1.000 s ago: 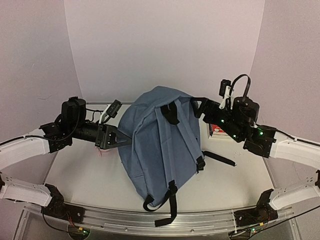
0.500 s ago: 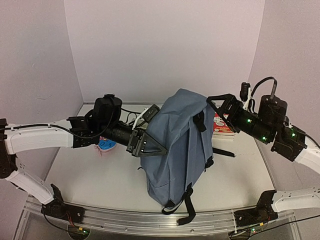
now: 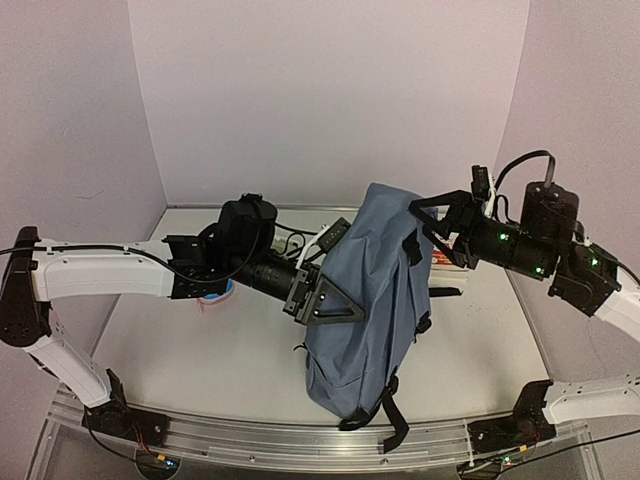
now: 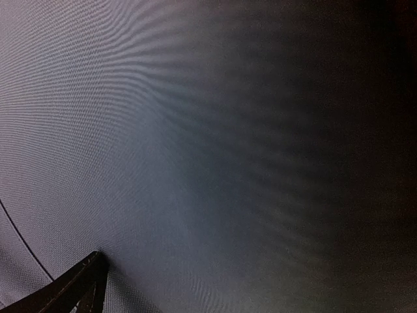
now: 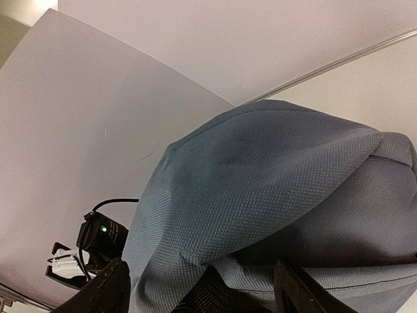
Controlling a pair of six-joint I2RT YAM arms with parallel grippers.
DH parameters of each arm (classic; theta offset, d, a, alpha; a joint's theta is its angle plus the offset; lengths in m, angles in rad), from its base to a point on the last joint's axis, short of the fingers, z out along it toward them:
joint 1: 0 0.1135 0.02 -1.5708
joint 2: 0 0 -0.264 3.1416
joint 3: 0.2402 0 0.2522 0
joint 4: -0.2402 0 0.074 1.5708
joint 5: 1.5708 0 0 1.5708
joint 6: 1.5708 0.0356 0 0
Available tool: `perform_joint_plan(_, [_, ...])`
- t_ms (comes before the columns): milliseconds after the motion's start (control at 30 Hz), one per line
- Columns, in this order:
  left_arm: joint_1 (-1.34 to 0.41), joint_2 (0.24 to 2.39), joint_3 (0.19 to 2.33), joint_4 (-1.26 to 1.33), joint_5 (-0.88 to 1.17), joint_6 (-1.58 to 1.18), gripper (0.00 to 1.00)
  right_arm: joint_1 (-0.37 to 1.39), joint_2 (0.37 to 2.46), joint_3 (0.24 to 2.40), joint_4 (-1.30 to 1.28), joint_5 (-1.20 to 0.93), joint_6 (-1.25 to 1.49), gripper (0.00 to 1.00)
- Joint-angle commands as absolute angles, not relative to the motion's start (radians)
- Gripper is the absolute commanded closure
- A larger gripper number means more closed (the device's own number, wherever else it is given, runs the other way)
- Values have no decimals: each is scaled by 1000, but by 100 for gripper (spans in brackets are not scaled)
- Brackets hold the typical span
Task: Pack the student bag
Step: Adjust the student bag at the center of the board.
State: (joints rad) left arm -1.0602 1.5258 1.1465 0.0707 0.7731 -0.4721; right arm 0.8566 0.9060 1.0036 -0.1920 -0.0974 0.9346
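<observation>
1. Top external view, task state: the student bag (image 3: 370, 300) stands upright on the table (image 3: 200, 350), propped between the two tools. The left gripper (image 3: 330, 300) is fully spread and pressed against the bag's side, with nothing clamped. The right gripper (image 3: 440, 222) is set astride the bag's upper corner, its jaws apart.
2. Top external view, surroundings: a red-and-white box (image 3: 441, 259) is seen just beyond the right gripper, behind the bag. A small blue item (image 3: 218, 294) lies behind the left gripper, beside its arm. Both lie outside the bag, and no open zip is shown. Packing is therefore judged not yet begun, with opening and loading still to be done.
3. Left wrist view: the frame is filled by bag fabric (image 4: 195, 163) directly ahead of the tool. Only one finger (image 4: 71, 290) is shown, at the lower left.
4. Right wrist view: the bag's top bulges between the fingers (image 5: 107, 290), which stand well apart. A black strap (image 5: 212, 293) sits low between them. Whether the pads press the fabric cannot be told.
5. Obstruction: the bag's bulk stands between each tool and the item on the far side. The soft fabric is judged liable to slump if support is withdrawn.
</observation>
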Motion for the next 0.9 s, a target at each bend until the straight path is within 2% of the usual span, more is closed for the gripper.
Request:
perform_joint_plan(0, [-1066, 1533, 1195, 63, 739, -457, 0, 861, 931, 1045, -178, -137, 930, 34])
perform_joint_plan(233, [-1066, 1479, 1188, -22, 663, -431, 0, 862, 905, 975, -189, -12, 938, 76])
perform_joint_plan(433, [-1065, 1388, 1175, -164, 457, -424, 0, 842, 902, 945, -271, 127, 863, 99])
perform_joint_plan(667, [-1013, 1290, 1154, -306, 331, -464, 0, 822, 1006, 1081, -267, -41, 689, 100])
perform_joint_plan(867, [-754, 1161, 1027, -338, 370, -534, 0, 824, 1146, 1311, -255, -294, 596, 100])
